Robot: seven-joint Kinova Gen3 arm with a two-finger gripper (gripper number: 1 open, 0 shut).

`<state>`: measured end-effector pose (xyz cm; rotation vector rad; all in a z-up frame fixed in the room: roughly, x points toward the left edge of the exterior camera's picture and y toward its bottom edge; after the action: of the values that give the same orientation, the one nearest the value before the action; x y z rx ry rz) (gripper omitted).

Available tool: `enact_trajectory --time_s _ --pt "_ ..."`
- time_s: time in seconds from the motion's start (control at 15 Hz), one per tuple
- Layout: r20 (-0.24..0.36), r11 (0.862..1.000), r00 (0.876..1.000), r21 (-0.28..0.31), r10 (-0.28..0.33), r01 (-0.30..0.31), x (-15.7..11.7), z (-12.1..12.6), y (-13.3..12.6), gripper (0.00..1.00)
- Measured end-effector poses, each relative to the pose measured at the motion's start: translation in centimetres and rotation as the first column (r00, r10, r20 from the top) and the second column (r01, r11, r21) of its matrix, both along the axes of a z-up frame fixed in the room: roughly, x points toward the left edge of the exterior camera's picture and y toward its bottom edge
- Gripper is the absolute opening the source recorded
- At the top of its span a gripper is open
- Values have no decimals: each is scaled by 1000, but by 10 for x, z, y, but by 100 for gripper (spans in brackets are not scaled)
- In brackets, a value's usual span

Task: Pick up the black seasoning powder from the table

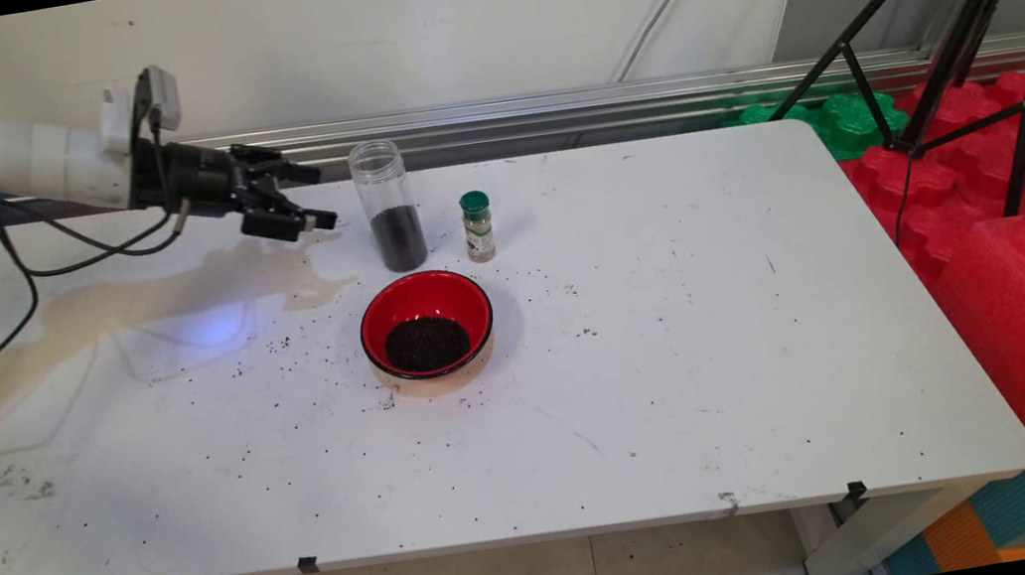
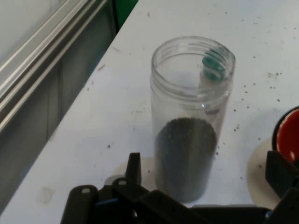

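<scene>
End effector (image 1: 311,196) black, fingers spread apart, holding nothing, hovering above the white bench (image 1: 682,354) near its back edge. Just ahead of it: clear jar (image 1: 389,207), upright, no lid, dark granules filling the lower part; not touching. Beyond the jar: small spice bottle (image 1: 478,226) with green cap, upright, near the jar. Off to one side of the jar, farther out: red bowl (image 1: 427,326) with dark granules inside. Loose specks scattered on the bench.
</scene>
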<state>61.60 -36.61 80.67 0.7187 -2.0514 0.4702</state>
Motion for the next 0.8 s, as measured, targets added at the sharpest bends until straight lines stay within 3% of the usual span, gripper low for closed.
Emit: enact_trajectory --time_s 0.8 --pt "-9 988 992 -92 -127 126 -16 -45 -51 100"
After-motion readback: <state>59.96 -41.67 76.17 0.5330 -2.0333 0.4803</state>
